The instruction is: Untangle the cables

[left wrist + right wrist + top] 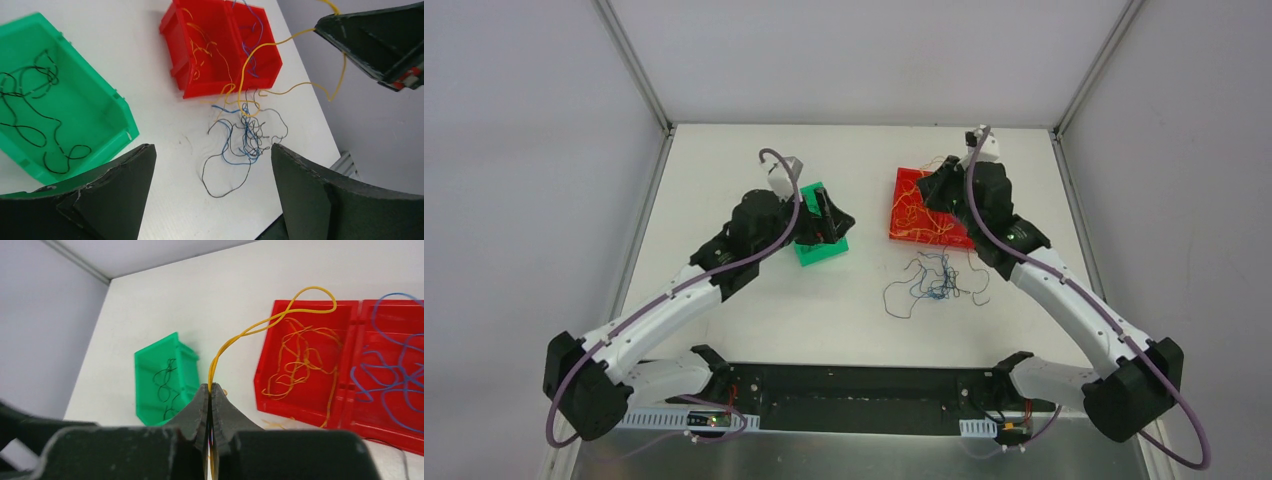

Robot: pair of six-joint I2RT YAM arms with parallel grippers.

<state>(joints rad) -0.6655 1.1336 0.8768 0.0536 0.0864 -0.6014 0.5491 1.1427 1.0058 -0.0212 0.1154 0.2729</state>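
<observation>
A loose tangle of blue and black cables (934, 280) lies on the white table, and shows in the left wrist view (245, 137). My right gripper (210, 386) is shut on one orange-yellow cable (280, 316), which loops up and trails down toward the tangle (260, 50). It hovers over the red bin (904, 190). The red bin holds orange cables (300, 352) in one compartment and blue cables (395, 365) in the other. My left gripper (211, 150) is open and empty, above the green bin (824, 250), which holds black cables (35, 115).
The red bin (210, 85) and green bin (75, 105) stand side by side toward the back of the table, with the tangle in front of the red one. Grey walls close in the table on the left, right and back. The table's right edge (320, 125) runs close to the tangle.
</observation>
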